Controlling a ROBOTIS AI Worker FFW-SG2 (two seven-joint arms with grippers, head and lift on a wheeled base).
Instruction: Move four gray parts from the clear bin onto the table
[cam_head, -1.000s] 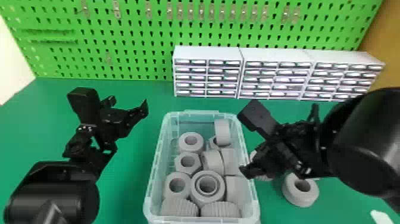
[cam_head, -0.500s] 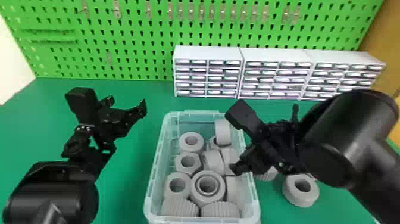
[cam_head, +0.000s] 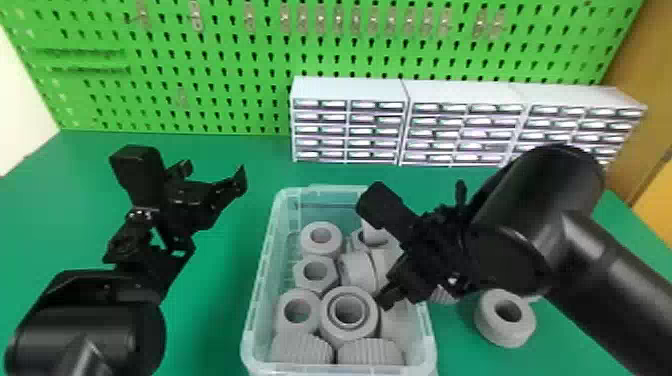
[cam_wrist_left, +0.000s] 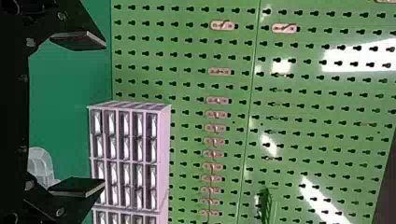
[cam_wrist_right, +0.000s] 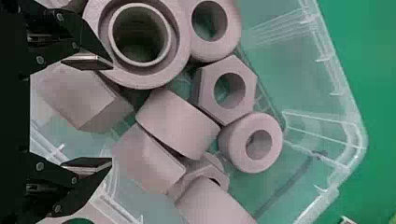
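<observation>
Backed by a green pegboard (cam_head: 240, 65), our green table (cam_head: 215, 320) holds the clear bin (cam_head: 260, 280), loaded with gray parts (cam_head: 315, 272). We hold our right gripper (cam_head: 391, 296) over the bin's right side, its fingers wide apart and empty; our left gripper (cam_head: 215, 174), also spread and empty, hangs left of the bin. A gray ring (cam_head: 492, 330) lies on the table right of the bin.

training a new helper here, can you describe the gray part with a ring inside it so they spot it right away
On the green table, find the clear bin. Toward its near end lies a wide round gray part. Unlike its neighbors, it shows a second ring inside its opening.
</observation>
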